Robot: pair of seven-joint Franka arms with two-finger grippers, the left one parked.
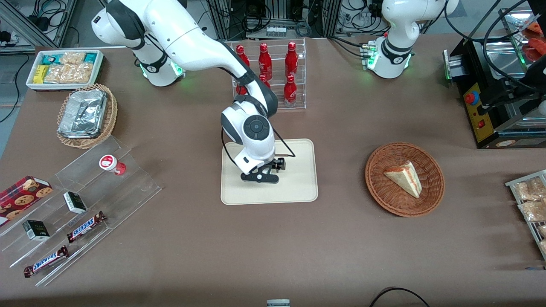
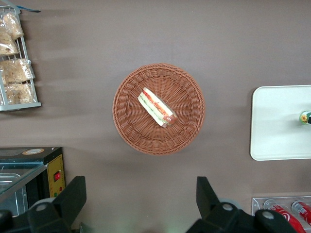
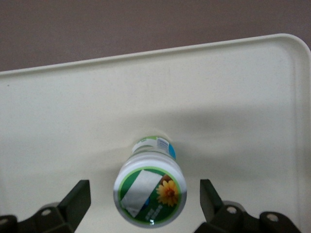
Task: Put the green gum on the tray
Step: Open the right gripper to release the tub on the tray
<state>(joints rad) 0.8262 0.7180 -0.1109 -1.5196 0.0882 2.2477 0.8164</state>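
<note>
the gum point(image 3: 150, 200) has a white lid with a green ring, a white patch and an orange flower; its body is green, white and blue. the tray point(image 3: 233, 97) is plain cream on a brown table point(image 1: 341, 256). the gripper point(image 3: 145, 206) fingers are black.

My gripper point(image 1: 263, 174) hangs low over the tray point(image 1: 298, 187) at the centre of the frame. Level with it, toward the parked arm's end, a wicker basket point(image 1: 439, 183) holds a sandwich wedge point(image 1: 404, 178). Higher in the frame stands a rack point(image 1: 276, 91) of red bottles point(image 1: 291, 57).
</note>
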